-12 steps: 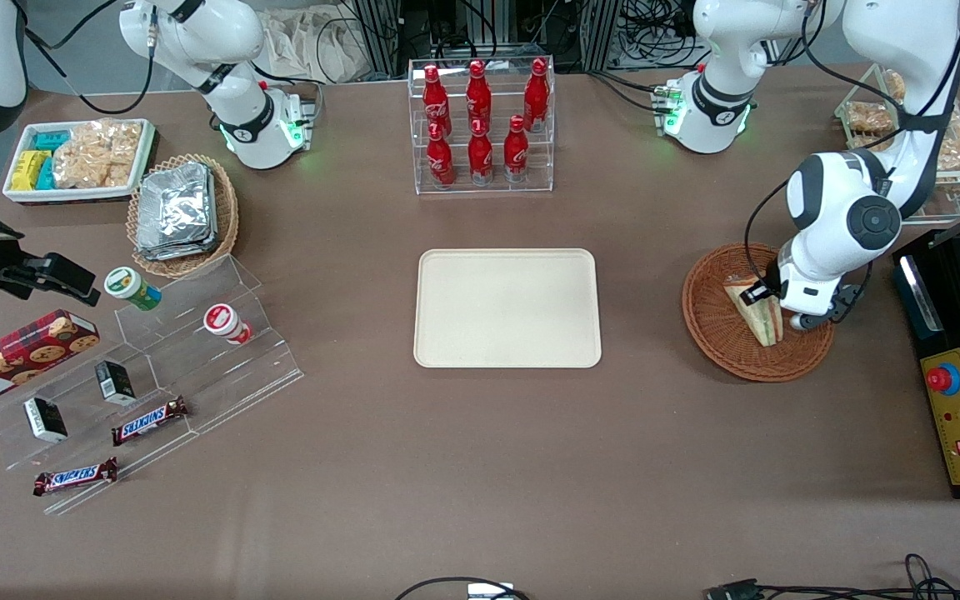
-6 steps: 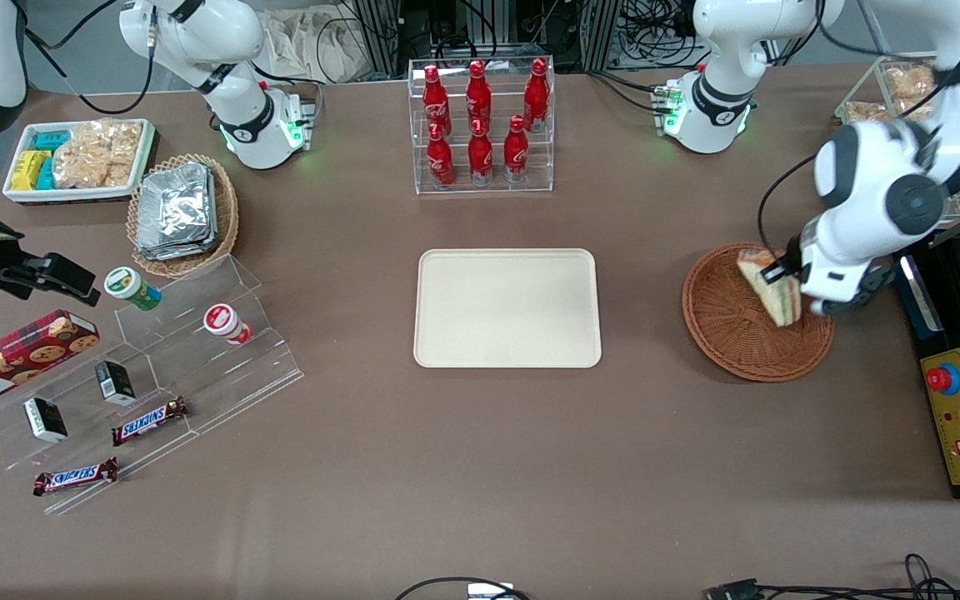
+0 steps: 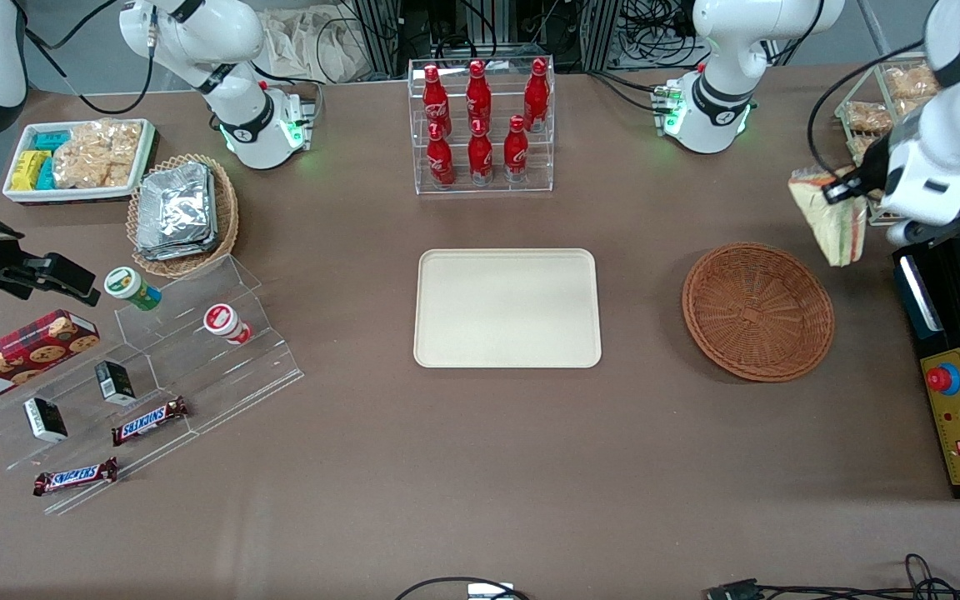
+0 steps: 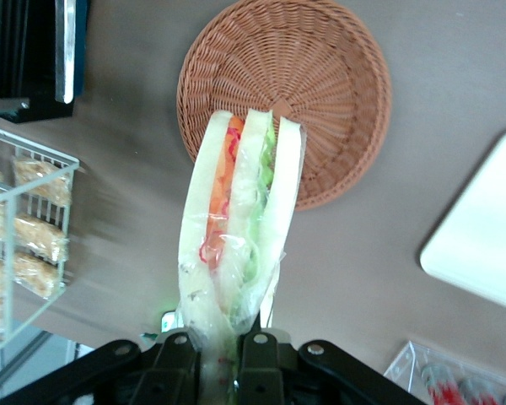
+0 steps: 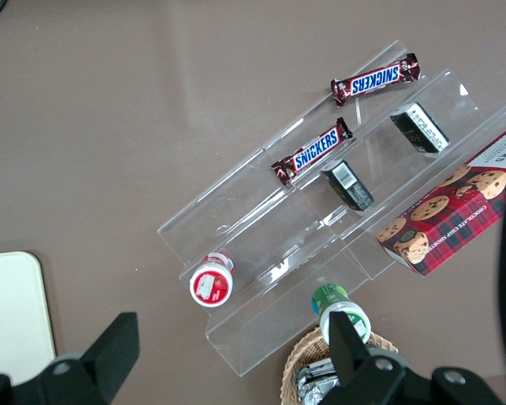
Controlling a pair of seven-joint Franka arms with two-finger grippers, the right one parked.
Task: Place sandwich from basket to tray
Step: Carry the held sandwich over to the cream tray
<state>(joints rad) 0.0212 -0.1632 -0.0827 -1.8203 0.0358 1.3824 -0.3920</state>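
gripper (image 3: 837, 190) aloft, bare table between basket (image 3: 757, 311), tray (image 3: 507, 307)

Brown bench (image 3: 463, 467) carries: cream tray (image 3: 507, 307) at middle, reddish basket (image 3: 757, 310) toward working arm's end, bottle rack (image 3: 482, 125) farther from front camera. Gripper (image 3: 845, 190) raised above bench, clamping sandwich (image 3: 830, 218).

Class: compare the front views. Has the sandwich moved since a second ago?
Yes. The sandwich, shut in the end effector, has left the basket. It now hangs in the air, farther from the front camera than the basket, toward the working arm's end.
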